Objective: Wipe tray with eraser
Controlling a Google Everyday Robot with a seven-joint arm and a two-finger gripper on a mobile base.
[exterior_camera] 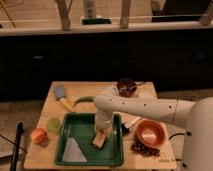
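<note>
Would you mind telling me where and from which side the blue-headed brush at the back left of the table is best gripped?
Grip the brush by its yellow handle, coming straight down from above: it lies flat, handle angled toward the green tray, with open table on both long sides. The end effector is now down in the tray at the eraser.
</note>
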